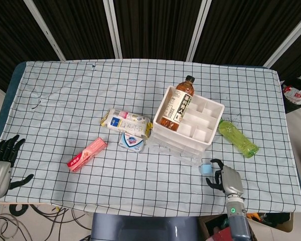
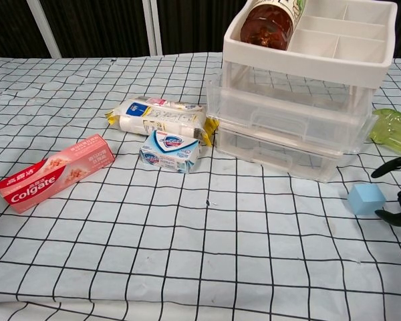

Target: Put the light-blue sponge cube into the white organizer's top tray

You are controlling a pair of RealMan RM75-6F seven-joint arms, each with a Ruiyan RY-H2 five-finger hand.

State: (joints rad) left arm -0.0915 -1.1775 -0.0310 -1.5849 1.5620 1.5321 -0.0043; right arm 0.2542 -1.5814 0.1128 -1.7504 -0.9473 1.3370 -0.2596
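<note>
A: What carries everything?

B: The surface (image 1: 65,85), under a white cloth with a black grid, wrinkled toward its left edge. Dark panels with pale struts stand behind the far edge.

A: And the biggest thing on it?

B: The white organizer (image 1: 188,123), right of centre: an opaque divided top tray (image 2: 334,50) over two clear plastic drawers. A brown tea bottle (image 1: 178,105) lies in the tray's left compartment, cap toward the far edge.

A: Around it?

B: A green bottle (image 1: 238,138) lies on its side just right of the organizer. To the left, a white and yellow packet (image 1: 126,120), a soap box (image 2: 170,151) touching its near side, and a red Colgate toothpaste box (image 2: 55,172) toward the near-left.

A: The light-blue sponge cube (image 2: 366,198)?

B: On the cloth near the near edge, in front of the organizer's right corner, not in the tray.

A: The hands?

B: The right hand (image 1: 224,178) sits just right of the cube, dark fingers spread around it, holding nothing. The left hand (image 1: 2,160) hangs off the near-left corner, fingers apart, empty.
</note>
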